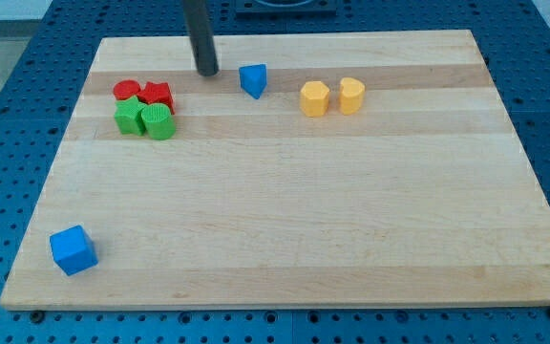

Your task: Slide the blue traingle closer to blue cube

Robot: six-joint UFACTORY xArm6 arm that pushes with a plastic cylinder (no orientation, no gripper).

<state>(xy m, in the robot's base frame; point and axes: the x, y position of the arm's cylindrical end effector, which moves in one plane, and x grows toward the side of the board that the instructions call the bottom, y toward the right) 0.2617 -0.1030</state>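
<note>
The blue triangle (253, 79) sits near the view's top, a little left of centre, on the wooden board (294, 191). The blue cube (73, 250) sits far away at the view's bottom left corner of the board. My tip (206, 73) is at the view's top, just left of the blue triangle with a small gap between them, and to the right of the red and green blocks.
Two red blocks (144, 93) and two green blocks (146, 120) cluster at the view's upper left. Two yellow blocks, a hexagon-like one (314, 98) and a heart-like one (351, 96), stand right of the triangle. Blue perforated table surrounds the board.
</note>
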